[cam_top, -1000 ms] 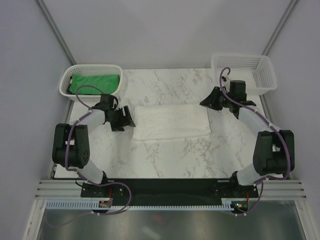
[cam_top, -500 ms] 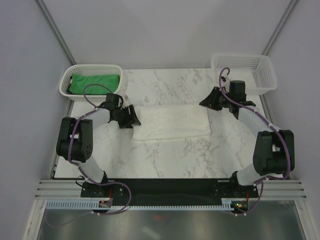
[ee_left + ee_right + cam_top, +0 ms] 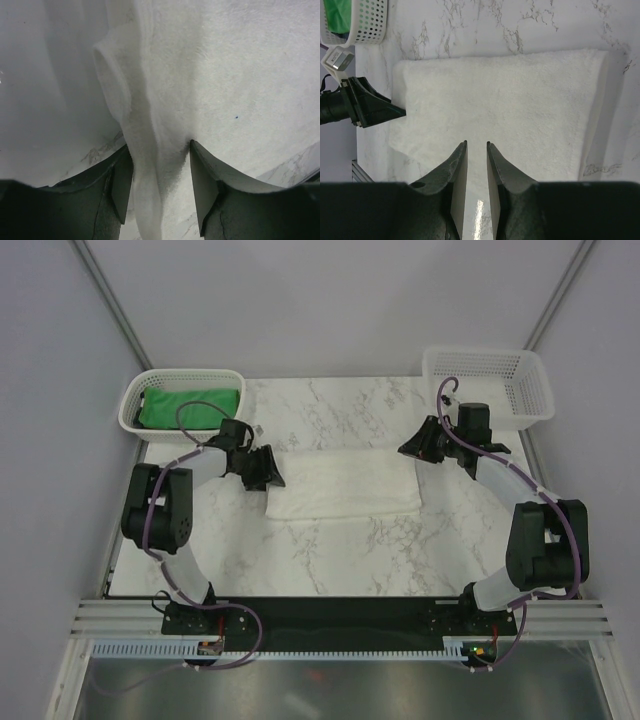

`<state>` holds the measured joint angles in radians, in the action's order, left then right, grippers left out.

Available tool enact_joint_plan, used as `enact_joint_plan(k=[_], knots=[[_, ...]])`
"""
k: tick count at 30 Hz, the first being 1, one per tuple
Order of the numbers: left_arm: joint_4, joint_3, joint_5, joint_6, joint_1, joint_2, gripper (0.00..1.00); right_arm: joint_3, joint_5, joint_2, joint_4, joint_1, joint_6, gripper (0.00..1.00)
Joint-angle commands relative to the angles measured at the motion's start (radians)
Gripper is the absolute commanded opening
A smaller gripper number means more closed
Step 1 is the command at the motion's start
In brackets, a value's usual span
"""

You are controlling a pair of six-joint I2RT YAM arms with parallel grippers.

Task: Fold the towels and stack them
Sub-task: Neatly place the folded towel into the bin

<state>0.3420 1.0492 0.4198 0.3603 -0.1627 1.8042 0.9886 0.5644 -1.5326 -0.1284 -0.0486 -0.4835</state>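
White cloth fills the middle of the marble table (image 3: 330,550): the white towel (image 3: 345,483) lies there folded into a wide, flat rectangle, long side running left to right.

At its left edge sits the left pincer (image 3: 265,468), low over the cloth. In the left wrist view the edge of the towel is bunched up into a soft ridge that runs straight between the two fingers (image 3: 117,182). The jaws are spread apart on either side of that ridge. The right-hand finger dents the cloth at its tip, while the ridge leans against the left-hand one, so the fold is straddled rather than clamped.

The right pincer (image 3: 420,447) is at the towel's far right corner, raised above it. From its own camera the fingers (image 3: 457,170) stand nearly together with only a thin slit between them and nothing in it. The towel spreads out below and beyond them.

The green towel (image 3: 190,407) lies folded inside the white mesh basket (image 3: 135,400) at the table's far left corner, well apart from both pincers. A second white mesh basket (image 3: 490,365) stands at the far right corner, just behind the right arm.
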Motion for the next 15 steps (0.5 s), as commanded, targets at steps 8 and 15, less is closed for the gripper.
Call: enact_joint_plan(k=[8, 15], knots=[[0.089, 0.115, -0.096, 0.026, -0.067, 0.043, 0.02, -0.016, 0.008, 0.055, 0.033, -0.010, -0.009, 0.31], [0.231, 0.369, -0.208, 0.025, -0.100, 0.026, 0.02, -0.004, -0.034, 0.095, 0.030, -0.019, -0.061, 0.98]])
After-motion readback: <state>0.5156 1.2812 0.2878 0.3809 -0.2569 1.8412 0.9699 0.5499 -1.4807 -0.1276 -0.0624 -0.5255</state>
